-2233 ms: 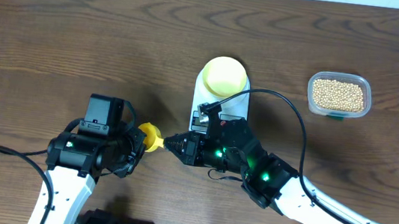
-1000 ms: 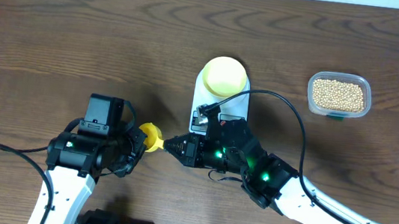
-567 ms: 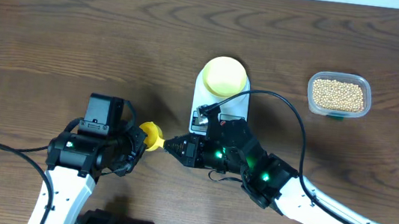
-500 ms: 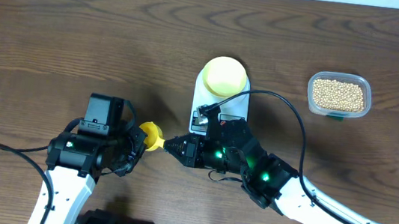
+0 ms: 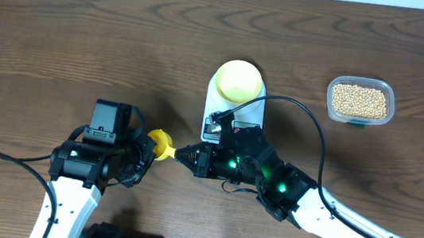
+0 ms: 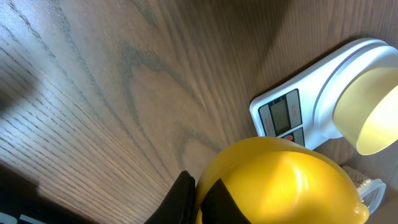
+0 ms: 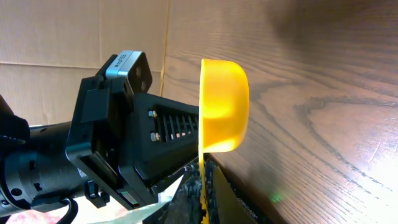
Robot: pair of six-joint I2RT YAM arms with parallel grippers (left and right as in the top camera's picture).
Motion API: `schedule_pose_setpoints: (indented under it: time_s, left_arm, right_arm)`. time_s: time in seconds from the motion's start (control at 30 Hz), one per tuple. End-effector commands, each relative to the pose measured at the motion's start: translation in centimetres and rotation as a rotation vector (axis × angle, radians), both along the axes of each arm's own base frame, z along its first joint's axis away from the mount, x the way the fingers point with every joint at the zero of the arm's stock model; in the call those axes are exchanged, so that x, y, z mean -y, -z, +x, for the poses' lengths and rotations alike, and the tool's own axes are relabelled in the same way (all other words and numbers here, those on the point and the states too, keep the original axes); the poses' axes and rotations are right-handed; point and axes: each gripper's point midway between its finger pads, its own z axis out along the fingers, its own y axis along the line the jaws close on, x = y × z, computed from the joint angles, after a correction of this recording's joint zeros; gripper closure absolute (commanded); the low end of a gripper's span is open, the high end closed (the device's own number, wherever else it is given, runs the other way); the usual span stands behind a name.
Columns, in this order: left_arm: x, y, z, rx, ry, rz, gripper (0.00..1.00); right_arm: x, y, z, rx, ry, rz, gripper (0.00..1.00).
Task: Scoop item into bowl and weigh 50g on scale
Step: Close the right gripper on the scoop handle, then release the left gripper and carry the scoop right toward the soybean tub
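Note:
A yellow scoop (image 5: 160, 144) hangs well above the table between my two arms, left of the scale (image 5: 228, 114). My left gripper (image 5: 150, 148) is shut on the scoop's cup (image 6: 280, 180) from the left. My right gripper (image 5: 177, 153) is shut on its thin handle (image 7: 203, 177) from the right; the cup (image 7: 224, 106) stands on edge in that view. The pale yellow bowl (image 5: 238, 80) sits on the white scale's platform, also in the left wrist view (image 6: 370, 112) beside the display (image 6: 283, 112). The beans (image 5: 360, 100) lie in a clear tub at the far right.
The clear plastic tub (image 5: 391, 95) stands at the back right, well away from both arms. My right arm's body (image 5: 284, 187) and its cable (image 5: 308, 118) reach over the front of the scale. Bare wood lies to the left and at the back.
My right gripper's jaws have closed the last bit onto the scoop's handle. Both arms, the scoop, the bowl and the tub stay where they were.

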Motion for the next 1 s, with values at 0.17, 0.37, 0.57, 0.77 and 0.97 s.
schedule_pose_setpoints:
  time_s: [0.17,0.37,0.57,0.77,0.97]
  left_arm:
    - [0.1,0.0,-0.1,0.001,0.021,0.005,0.92]
    - [0.1,0.0,-0.1,0.001,0.021,0.006,0.78]
    - [0.1,0.0,-0.1,0.001,0.021,0.006,0.55]
    - [0.1,0.0,-0.1,0.001,0.021,0.006,0.38]
    - [-0.7,0.2,0.0,0.003,0.004,0.053,0.33]
  right_arm:
    - [-0.2,-0.2,-0.3,0.019,-0.018,0.003,0.99]
    - [0.1,0.4,-0.1,0.106,-0.040,-0.043,0.99]
    - [2.2,3.4,0.9,0.159,-0.004,-0.208,0.99]
    - [7.3,4.4,2.0,0.174,0.063,-0.381,0.99]
    - [13.0,0.7,1.8,0.251,0.158,-0.430,0.99]
